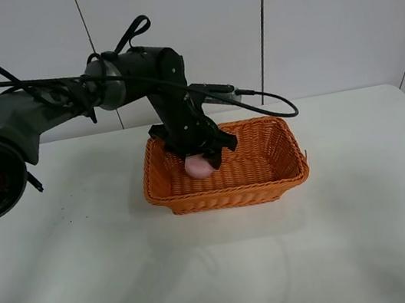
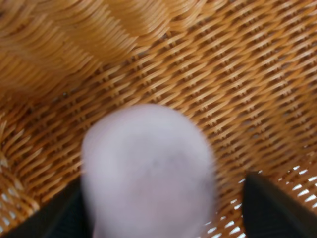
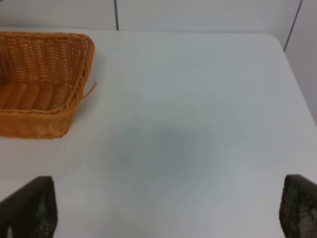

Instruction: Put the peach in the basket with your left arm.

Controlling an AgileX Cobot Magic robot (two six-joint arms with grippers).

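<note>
The orange-brown wicker basket [image 1: 228, 191] stands on the white table, right of centre. My left gripper [image 1: 205, 159] reaches down inside its left half. The pale pink peach [image 1: 198, 168] sits between the fingers, low over the basket floor. In the left wrist view the peach [image 2: 148, 173] is blurred over the woven floor [image 2: 237, 74]. The left finger [image 2: 59, 213] is against it, and a gap shows between it and the other finger [image 2: 277, 208], so the jaws stand open. My right gripper [image 3: 168, 213] is open and empty over bare table, right of the basket [image 3: 39, 74].
The white table [image 1: 92, 279] extends around the basket. A black cable [image 1: 257, 103] loops from the left arm over the basket's back rim. A loose wicker strand [image 3: 90, 90] sticks out at the basket's right corner. Grey wall panels stand behind.
</note>
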